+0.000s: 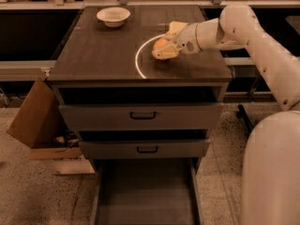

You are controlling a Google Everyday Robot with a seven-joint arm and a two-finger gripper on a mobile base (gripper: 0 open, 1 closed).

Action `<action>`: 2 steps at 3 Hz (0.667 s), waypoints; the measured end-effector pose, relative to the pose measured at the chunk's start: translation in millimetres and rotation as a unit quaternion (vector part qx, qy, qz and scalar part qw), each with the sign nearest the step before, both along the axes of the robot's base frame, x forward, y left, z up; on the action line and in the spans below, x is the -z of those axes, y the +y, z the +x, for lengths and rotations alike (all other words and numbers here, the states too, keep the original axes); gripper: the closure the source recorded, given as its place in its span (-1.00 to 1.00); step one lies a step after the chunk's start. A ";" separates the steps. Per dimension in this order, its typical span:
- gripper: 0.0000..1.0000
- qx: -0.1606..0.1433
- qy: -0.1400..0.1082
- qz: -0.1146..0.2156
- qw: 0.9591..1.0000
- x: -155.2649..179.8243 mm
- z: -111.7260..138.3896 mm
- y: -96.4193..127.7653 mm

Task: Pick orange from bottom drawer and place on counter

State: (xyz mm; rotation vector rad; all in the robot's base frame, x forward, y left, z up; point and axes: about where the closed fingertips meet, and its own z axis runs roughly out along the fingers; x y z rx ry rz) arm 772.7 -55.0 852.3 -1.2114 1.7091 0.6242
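The orange (161, 44) is between the pale fingers of my gripper (162, 50), low over the counter (98, 55), inside the thin white arc (138, 60). I cannot tell whether the orange touches the counter top. My white arm reaches in from the right. The bottom drawer (146, 193) is pulled out at the foot of the cabinet, and its grey inside is bare.
A white bowl (113, 16) stands at the counter's back left. A yellow sponge (177, 27) lies just behind the gripper. Two shallower drawers with dark handles (143, 115) are slightly open. A cardboard box (33, 121) leans on the floor at the left.
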 end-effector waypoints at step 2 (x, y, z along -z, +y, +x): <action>-1.00 0.012 -0.015 0.020 1.000 -18.1 -5.1 -18.6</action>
